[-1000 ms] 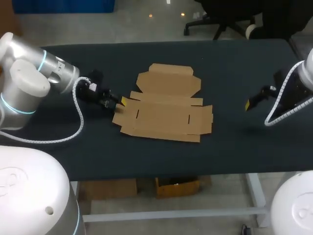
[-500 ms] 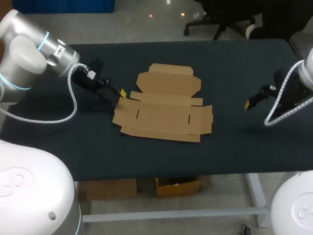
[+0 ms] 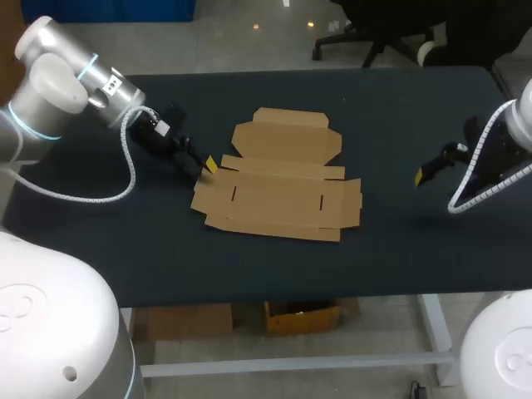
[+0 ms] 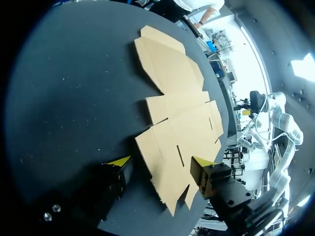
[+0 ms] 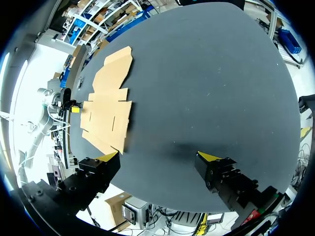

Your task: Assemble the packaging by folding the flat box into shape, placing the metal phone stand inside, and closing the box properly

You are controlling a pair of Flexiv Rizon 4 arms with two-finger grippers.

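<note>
The flat brown cardboard box lies unfolded in the middle of the black table, its lid flap toward the far side. My left gripper hovers at the box's left edge. In the left wrist view it is open, its fingers straddling the near corner of the cardboard without pinching it. My right gripper hangs open well to the right of the box. In the right wrist view it has nothing between its fingers and the cardboard lies ahead. No metal phone stand shows in any view.
The dark tabletop spreads around the box on all sides, with its front edge close below the cardboard. My left arm's white cable loops over the table's left part.
The left arm has swung its elbow back; its gripper lifted from the box's left edge toward the far side, then came a little back. The right arm and the box have stayed still.
</note>
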